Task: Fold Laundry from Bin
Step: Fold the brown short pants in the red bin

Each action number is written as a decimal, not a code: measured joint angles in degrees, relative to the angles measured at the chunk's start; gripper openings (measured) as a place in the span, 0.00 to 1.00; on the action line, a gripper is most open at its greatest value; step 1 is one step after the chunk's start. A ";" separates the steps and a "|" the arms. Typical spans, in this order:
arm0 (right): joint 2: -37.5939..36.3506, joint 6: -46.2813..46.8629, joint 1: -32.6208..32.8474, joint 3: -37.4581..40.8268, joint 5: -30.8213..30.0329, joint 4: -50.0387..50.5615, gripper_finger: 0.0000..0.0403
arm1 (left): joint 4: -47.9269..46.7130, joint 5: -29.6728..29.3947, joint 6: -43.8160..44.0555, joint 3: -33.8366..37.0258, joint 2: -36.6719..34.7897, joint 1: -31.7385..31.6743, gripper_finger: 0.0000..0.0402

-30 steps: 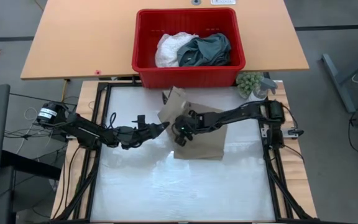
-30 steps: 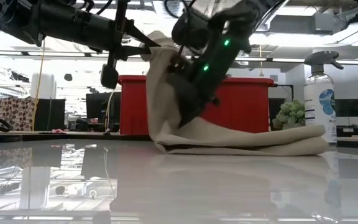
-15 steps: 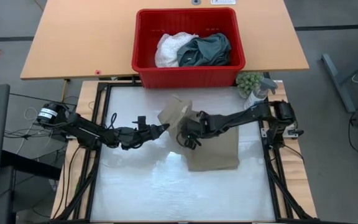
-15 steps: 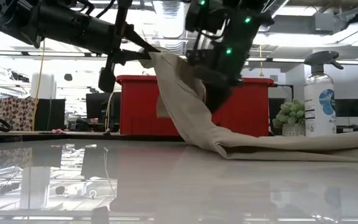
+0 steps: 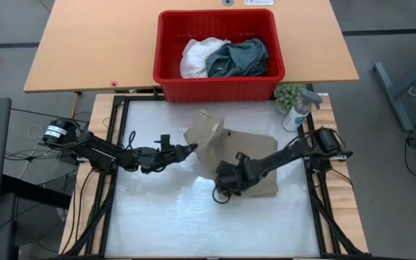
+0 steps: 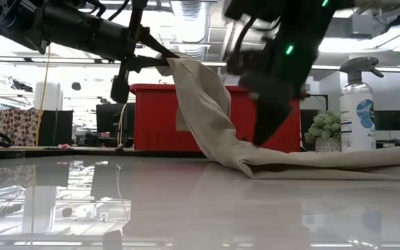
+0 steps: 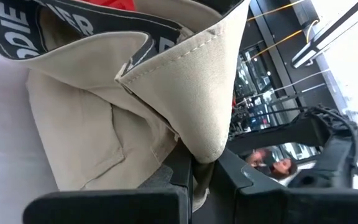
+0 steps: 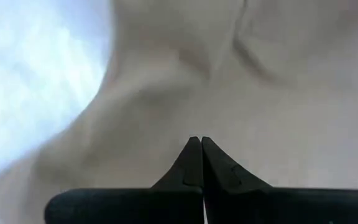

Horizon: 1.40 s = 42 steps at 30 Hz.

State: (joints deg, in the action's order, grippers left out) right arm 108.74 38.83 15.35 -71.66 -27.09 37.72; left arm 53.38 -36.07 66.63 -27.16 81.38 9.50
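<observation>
A beige garment [image 5: 248, 159] lies spread on the white table, and one corner of it is raised at its left. My left gripper [image 5: 191, 149] is shut on that raised corner. My right gripper [image 5: 221, 192] is shut over the garment's near left part. In the low view its tips [image 6: 261, 142] end above the cloth [image 6: 207, 111]. The red bin [image 5: 219, 88] stands at the table's far edge. A white garment [image 5: 197, 54] and a dark teal garment [image 5: 240, 56] rest inside it. My left gripper pinches a folded corner of the garment's banded top edge [image 7: 205, 146] between its two fingers. The fingers lie level and come from the table's left. The corner is held up, and the cloth slopes down from it to the part lying flat on the table [image 6: 311, 165].
A spray bottle [image 5: 295, 115] and a small green plant [image 5: 289, 95] stand at the table's far right corner, beside the bin. Bare white table [image 5: 165, 217] stretches along the near side. A black frame [image 5: 315, 209] borders the table.
My right gripper, staying shut, has swept toward the table's near edge and tipped more steeply down. The garment's lying part first spread out toward the near right, then stayed put as the gripper went on. The raised corner has not moved.
</observation>
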 joint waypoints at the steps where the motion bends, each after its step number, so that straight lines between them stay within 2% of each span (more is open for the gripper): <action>1: 1.23 -0.14 -0.18 0.00 -0.08 -2.08 0.04 | 0.05 0.23 0.15 0.00 -0.02 0.00 0.03; 9: 8.63 -5.30 -4.36 -0.28 1.20 -19.94 0.04 | 0.62 2.88 2.83 0.00 -0.19 0.00 0.03; 13: 11.43 -10.08 -8.06 -1.91 6.24 -28.70 0.04 | 0.42 2.90 2.95 0.04 -1.96 -0.02 0.03; 18: 15.69 -17.68 -11.12 -8.05 10.56 -32.38 0.04 | -1.09 2.42 -0.68 0.00 -5.21 -0.38 0.03; 22: 15.80 -19.77 -12.08 -10.71 11.51 -30.64 0.04 | -6.86 2.41 -1.46 -0.01 -8.31 -1.11 0.03; 27: 11.99 -21.72 -11.25 -10.71 11.25 -24.68 0.04 | -15.20 2.15 -1.99 -0.07 -11.17 -1.82 0.03; 32: 6.54 -23.63 -8.56 -10.84 11.08 -16.82 0.04 | -16.91 2.00 -2.92 -0.07 -11.76 -2.36 0.03; 36: 0.11 -17.95 -4.63 -10.78 9.48 -4.40 0.04 | -16.81 3.39 -3.43 -0.07 -11.76 -2.38 0.03; 39: -3.21 -9.51 -0.28 -8.49 3.93 3.69 0.04 | -16.89 5.15 -3.47 -0.07 -11.72 -2.36 0.03; 42: -4.78 0.94 3.78 -4.39 1.68 6.63 0.04 | -17.20 7.06 -4.29 -0.07 -11.69 -2.36 0.03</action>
State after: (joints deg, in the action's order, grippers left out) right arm 103.96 39.77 19.13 -76.05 -25.41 44.36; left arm 36.18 -29.00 62.34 -27.22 69.69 7.14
